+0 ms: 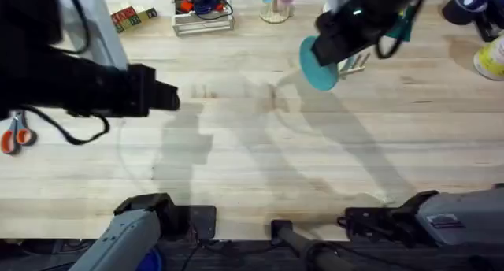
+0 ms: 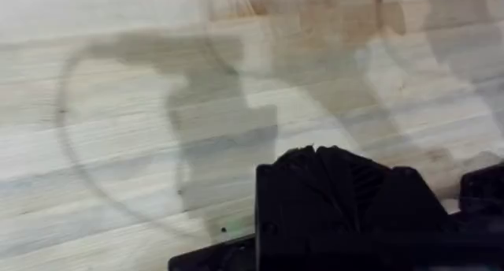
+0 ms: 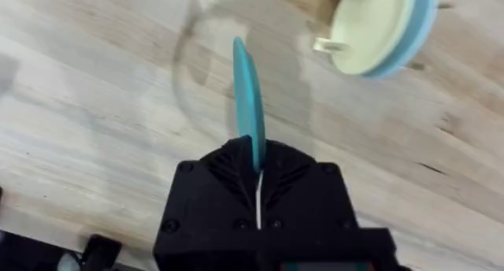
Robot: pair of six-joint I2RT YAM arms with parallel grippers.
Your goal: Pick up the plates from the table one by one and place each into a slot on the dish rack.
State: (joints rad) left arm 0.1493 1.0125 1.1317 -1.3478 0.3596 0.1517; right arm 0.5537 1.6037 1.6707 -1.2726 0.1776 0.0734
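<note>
**Light plank table, things along far edge**

Light wooden table [image 1: 260, 153], plank grain visible. At left edge, orange-handled scissors [image 1: 14, 135]. Along far edge, lettered toy blocks [image 1: 130, 18], a white slatted crate, blue and pink cups on a stand; toward far right, the dish rack [image 1: 354, 62].

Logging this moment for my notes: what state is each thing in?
Turquoise plate: held edge-on, lifted off the table.
Right gripper: shut on the plate.
Left gripper: raised over bare wood, holding nothing.
Dish rack: already holds plates upright.
</note>
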